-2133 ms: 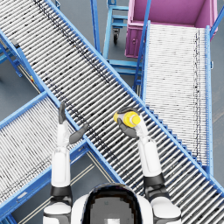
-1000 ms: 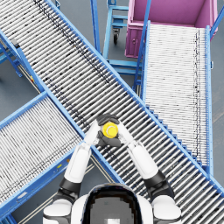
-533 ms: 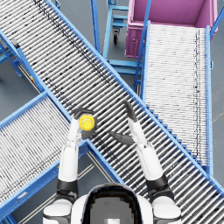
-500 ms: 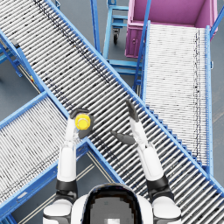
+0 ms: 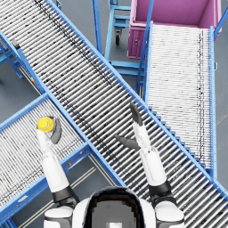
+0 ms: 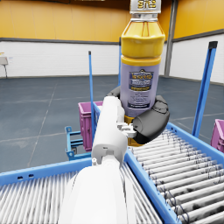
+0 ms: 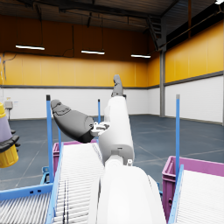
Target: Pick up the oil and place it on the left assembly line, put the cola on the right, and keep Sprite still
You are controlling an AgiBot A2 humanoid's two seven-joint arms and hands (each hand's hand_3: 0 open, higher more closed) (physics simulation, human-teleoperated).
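Observation:
The oil bottle [image 5: 45, 124] shows its yellow cap from above, over the left roller conveyor [image 5: 18, 147]. My left hand [image 5: 52, 132] grips it upright. In the left wrist view the oil bottle [image 6: 141, 72] is yellow with a light purple label, and the dark left hand [image 6: 148, 120] wraps its lower part. My right hand [image 5: 132, 130] hangs over the middle conveyor [image 5: 89, 89] with fingers spread and nothing in it. In the right wrist view the right hand [image 7: 83, 118] is empty, and the oil bottle [image 7: 5, 144] shows at the edge. No cola or Sprite is in view.
A third roller conveyor [image 5: 178, 84] runs at the right, ending at a magenta bin [image 5: 173, 18]. Blue frame rails [image 5: 98, 26] and grey floor lie between the lines. A second magenta bin [image 7: 192, 175] appears in the right wrist view.
The oil bottle passed from my right hand to my left near the middle. The left arm then carried it leftward over the left conveyor. My right hand let go and stayed over the middle line.

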